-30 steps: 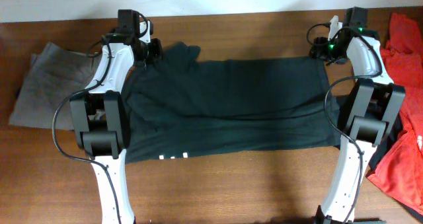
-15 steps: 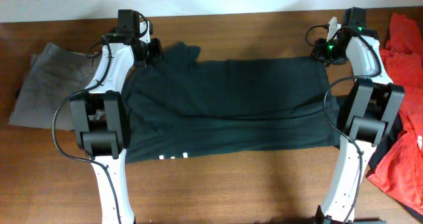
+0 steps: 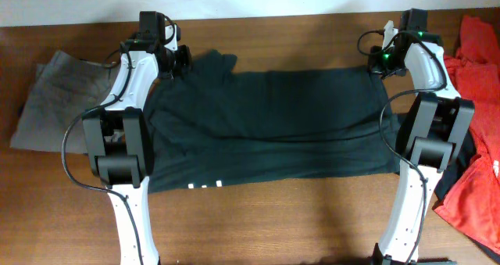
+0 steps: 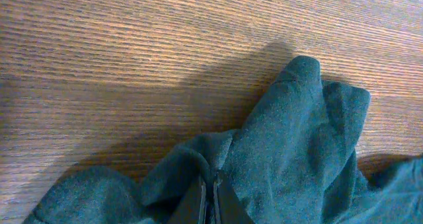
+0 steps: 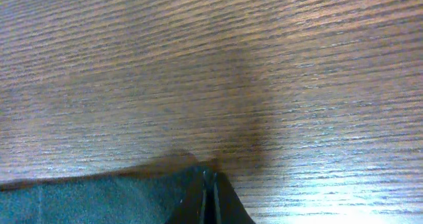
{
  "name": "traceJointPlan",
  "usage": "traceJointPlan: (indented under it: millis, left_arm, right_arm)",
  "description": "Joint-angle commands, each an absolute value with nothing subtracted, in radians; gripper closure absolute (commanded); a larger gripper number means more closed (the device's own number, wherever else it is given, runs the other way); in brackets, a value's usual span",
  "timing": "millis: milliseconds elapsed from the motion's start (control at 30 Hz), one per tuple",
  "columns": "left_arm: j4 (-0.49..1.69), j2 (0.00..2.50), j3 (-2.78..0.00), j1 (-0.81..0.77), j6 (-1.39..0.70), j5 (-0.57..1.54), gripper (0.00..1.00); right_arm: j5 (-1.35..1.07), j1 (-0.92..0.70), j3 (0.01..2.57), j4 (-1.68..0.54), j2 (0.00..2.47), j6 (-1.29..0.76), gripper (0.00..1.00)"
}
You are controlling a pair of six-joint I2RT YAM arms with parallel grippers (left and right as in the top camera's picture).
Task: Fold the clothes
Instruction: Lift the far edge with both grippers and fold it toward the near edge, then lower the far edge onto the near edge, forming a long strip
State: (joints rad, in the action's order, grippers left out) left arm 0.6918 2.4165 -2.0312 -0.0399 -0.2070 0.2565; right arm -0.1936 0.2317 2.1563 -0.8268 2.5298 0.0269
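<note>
- The near edge of the counter (image 3: pixel 273 226) was bare wood between the bases of the two arms.
- The black top (image 3: pixel 273 124) lay spread flat across the middle of the counter between the two arms. Its near hem ran roughly parallel to the counter's near edge.
- White lettering (image 3: pixel 205 185) showed at the left end of that near hem. Only a few stroke ends peeked out, too little to read a word or brand.
- A red garment (image 3: pixel 478 191) lay crumpled along the counter's right edge, from the near-right corner up toward the far-right corner. No writing on it could be read.
- A dark cloth (image 3: pixel 466 157) showed as a narrow patch between the right arm and the red garment.
- A grey cloth (image 3: pixel 55 101) lay flat by the left edge, on the outer side of the left arm and apart from the black top.
- The left tool (image 4: pixel 210 187) sat at the far-left corner of the black top, near the counter's far edge. Its fingers were pressed together on a fold of the cloth, which rose in a bunched peak just beside them.
- The right tool (image 5: pixel 210 183) sat at the top's far-right corner. Its fingers were closed tight on the very tip of the cloth, with bare wood beyond.
</note>
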Motion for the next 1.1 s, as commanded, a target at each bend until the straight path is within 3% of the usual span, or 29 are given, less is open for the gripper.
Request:
traceJointPlan:
  millis: [0,467,1067]
  left_arm:
    - [0.69,2.423,-2.053,-0.037,-0.221,0.253,0.99]
    - [0.725,2.42,-2.267,0.035,-0.221,0.253,0.99]
    - [1.209,2.335,-2.278,0.036,-0.22,0.253,0.99]
  right_arm:
    - [-0.134,0.227,2.171,-0.834,2.557,0.026,0.96]
    - [-0.118,0.231,2.467,-0.97,2.525,0.026,0.96]
    - [-0.118,0.244,2.493,-1.336,2.495,0.026,0.96]
